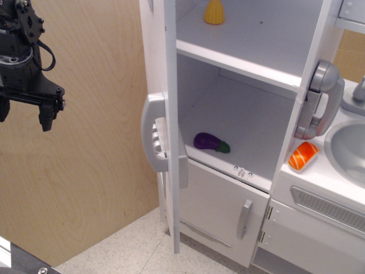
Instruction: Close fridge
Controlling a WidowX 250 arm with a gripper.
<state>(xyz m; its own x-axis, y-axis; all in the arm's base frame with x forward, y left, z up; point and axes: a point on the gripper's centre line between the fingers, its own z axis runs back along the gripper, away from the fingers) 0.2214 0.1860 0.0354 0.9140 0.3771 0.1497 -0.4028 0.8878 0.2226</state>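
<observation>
The tall white toy fridge stands at centre with its big door swung wide open, seen edge-on. The door's grey bar handle and the grey dispenser panel face left. Inside, a yellow corn toy sits on the upper white shelf and a purple eggplant lies on the lower shelf. My black gripper hangs at the far left, well away from the door, fingers pointing down, open and empty.
A smaller lower white door with a short grey handle is shut below. A grey toy phone hangs on the fridge's right side. The sink counter carries an orange sushi toy. A wooden wall panel stands behind.
</observation>
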